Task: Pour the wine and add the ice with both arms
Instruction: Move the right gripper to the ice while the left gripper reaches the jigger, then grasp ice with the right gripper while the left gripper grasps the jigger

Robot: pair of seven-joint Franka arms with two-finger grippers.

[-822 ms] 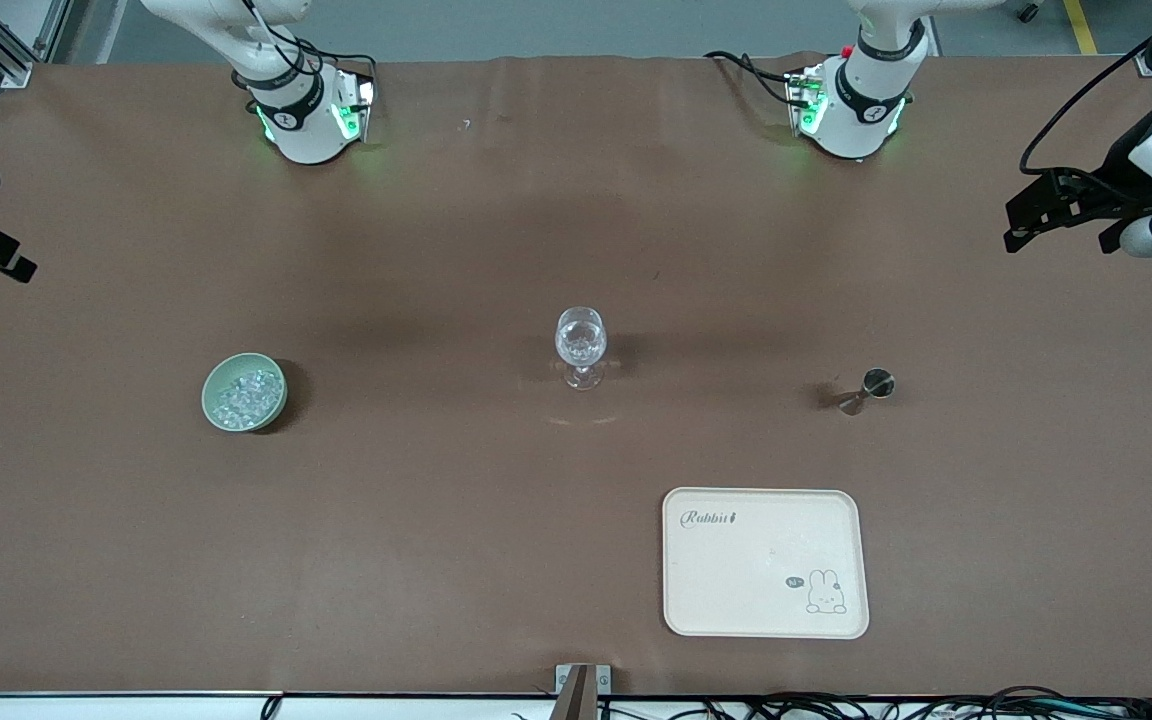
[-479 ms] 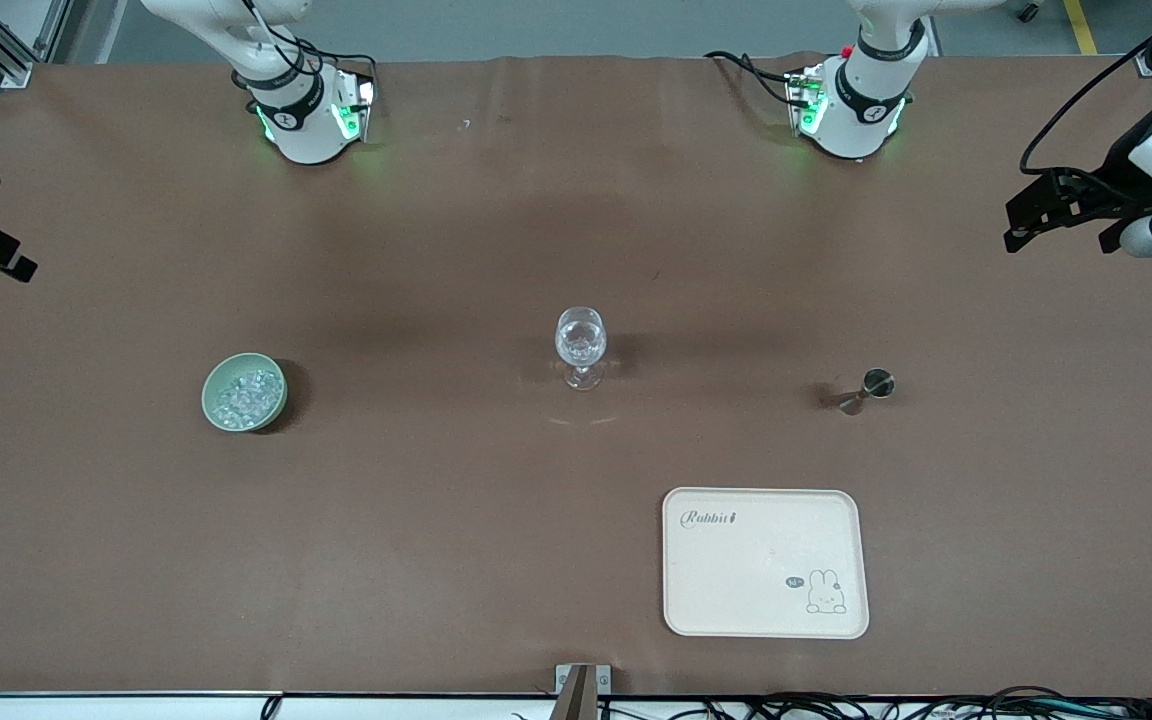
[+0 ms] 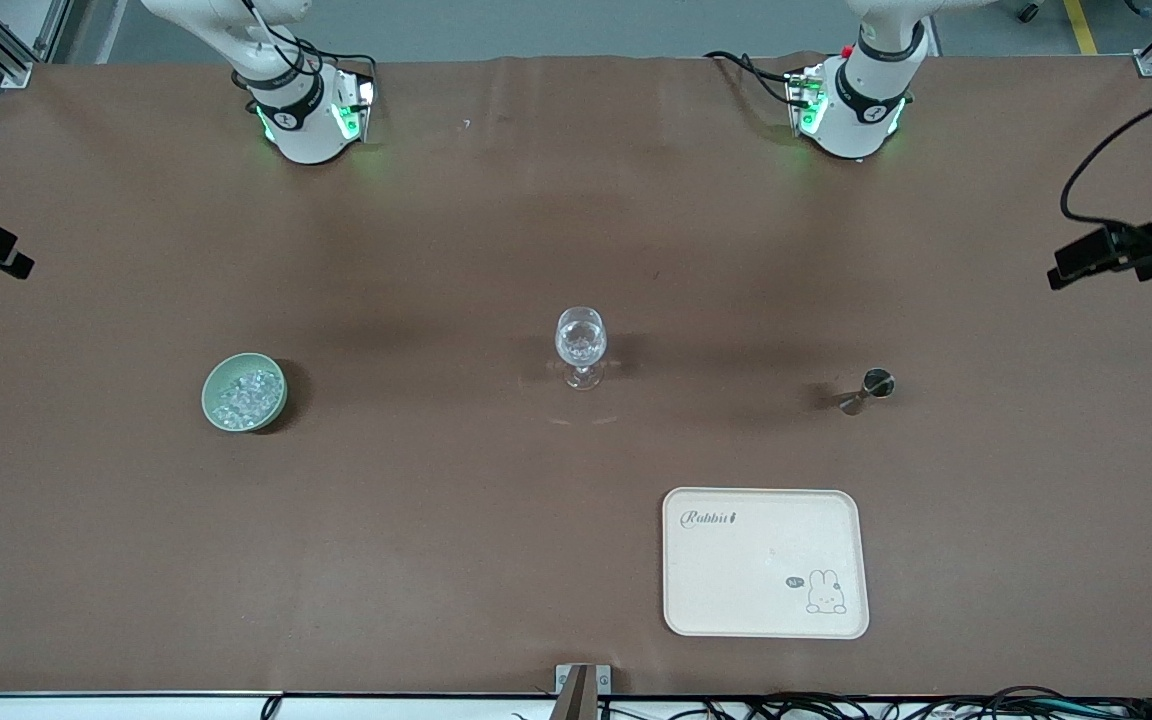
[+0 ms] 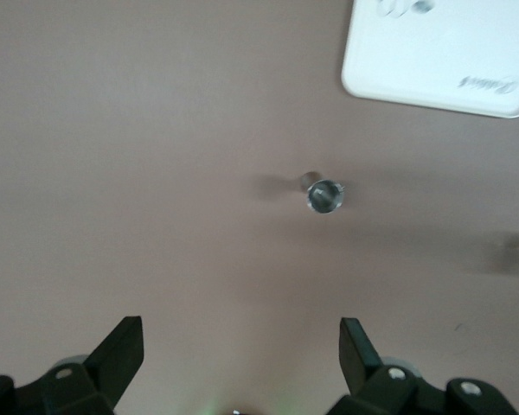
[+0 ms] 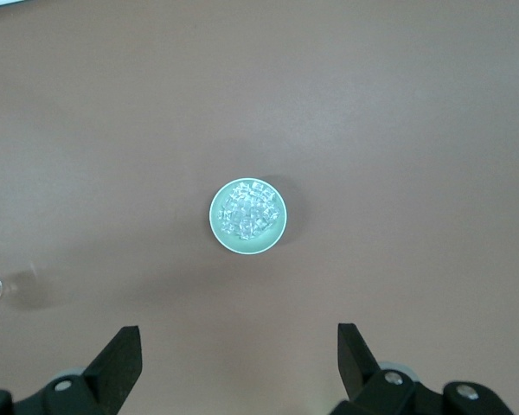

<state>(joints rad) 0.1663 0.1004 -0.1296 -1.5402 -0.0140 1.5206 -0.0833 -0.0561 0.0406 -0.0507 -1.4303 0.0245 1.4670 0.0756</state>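
Observation:
The ice (image 3: 245, 395) is a glittering heap in a pale green bowl (image 3: 218, 380) toward the right arm's end of the table. It also shows in the right wrist view (image 5: 248, 212). A clear stemmed glass (image 3: 580, 343) stands mid-table with glassy glints inside. A small metal jigger (image 3: 868, 386) stands toward the left arm's end. My right gripper (image 5: 238, 350) is open and empty, high over the table near the bowl. My left gripper (image 4: 240, 350) is open and empty, high over the table near the jigger (image 4: 324, 195).
A cream tray (image 3: 696, 600) with a rabbit drawing lies nearer the front camera than the jigger, and its corner shows in the left wrist view (image 4: 372, 69). Both arm bases (image 3: 301, 120) (image 3: 851, 110) stand along the table's back edge.
The left arm's hand has pulled away toward its end of the table, its fingers still in the front view. The right arm has barely moved. The table things have not moved.

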